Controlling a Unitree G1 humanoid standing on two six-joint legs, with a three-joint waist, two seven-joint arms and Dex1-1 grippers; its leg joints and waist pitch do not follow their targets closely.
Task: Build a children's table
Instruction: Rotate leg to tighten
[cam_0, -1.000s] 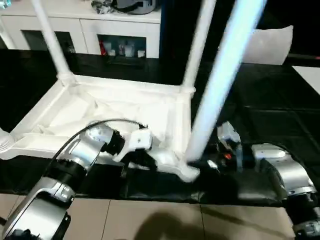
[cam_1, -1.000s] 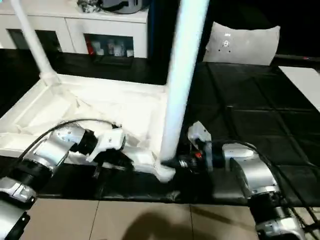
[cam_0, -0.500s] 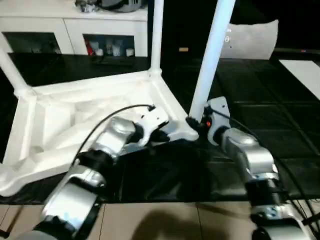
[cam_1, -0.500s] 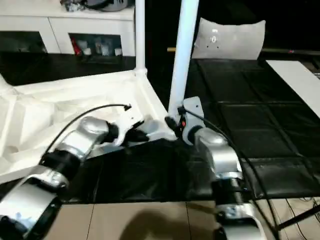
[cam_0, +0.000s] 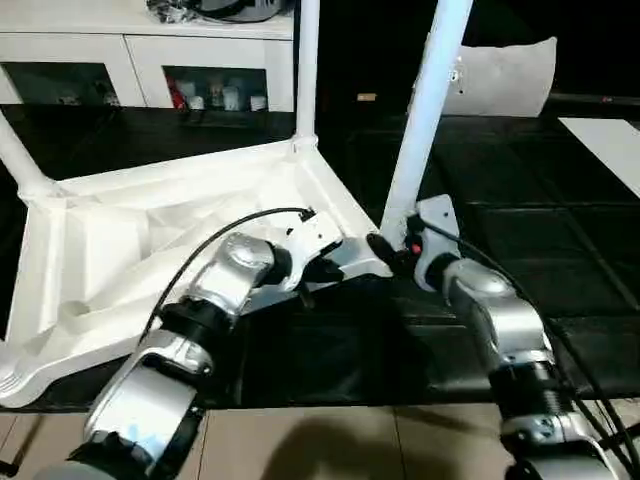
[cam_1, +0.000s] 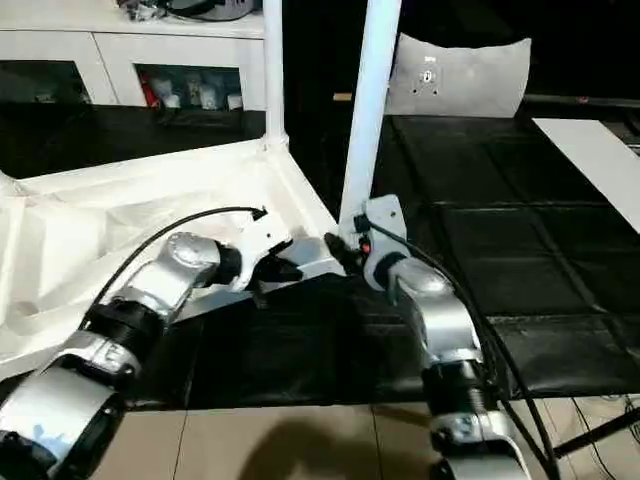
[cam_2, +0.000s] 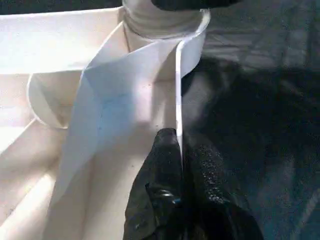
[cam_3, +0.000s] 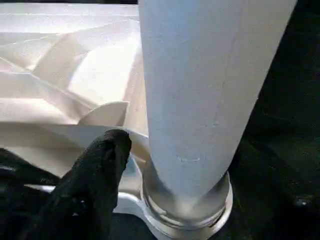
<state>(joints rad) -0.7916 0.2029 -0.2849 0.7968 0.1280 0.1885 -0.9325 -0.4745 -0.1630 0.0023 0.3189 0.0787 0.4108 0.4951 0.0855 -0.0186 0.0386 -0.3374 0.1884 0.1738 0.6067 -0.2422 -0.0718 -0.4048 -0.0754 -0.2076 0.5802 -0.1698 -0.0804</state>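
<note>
The table top (cam_0: 170, 230) lies upside down on the black floor mat (cam_0: 480, 260), ribbed side up. It sits in the middle and to the robot's left, w/ one near corner close in front of the robot.

How far along: 4 legs stand in corner sockets. One is at the far left corner (cam_0: 18, 160), one at the far corner (cam_0: 306, 70), and one, the near leg (cam_0: 425, 110), at the near corner by the robot's right arm. In the right wrist view the near leg's fat end sits down inside the round socket (cam_3: 187, 212), so it looks pushed in, but I can't tell if it is fully tight. The 4th corner, low on the left (cam_0: 15, 375), has a leg in it too, which runs out of view. So all 4 legs are in place. Prob. left to do: finish tightening the near leg, then flip the table onto its feet.

Left end effector (cam_2: 180, 165): clenched on the thin side wall of the top, one black finger on each side of the wall, just beside the near socket.

Right end effector (cam_0: 385, 248): right at the base of the near leg, touching or nearly so. One black finger (cam_3: 95, 185) shows beside the leg. It is letting go.

White cabinets (cam_0: 150, 70) stand well behind.
</note>
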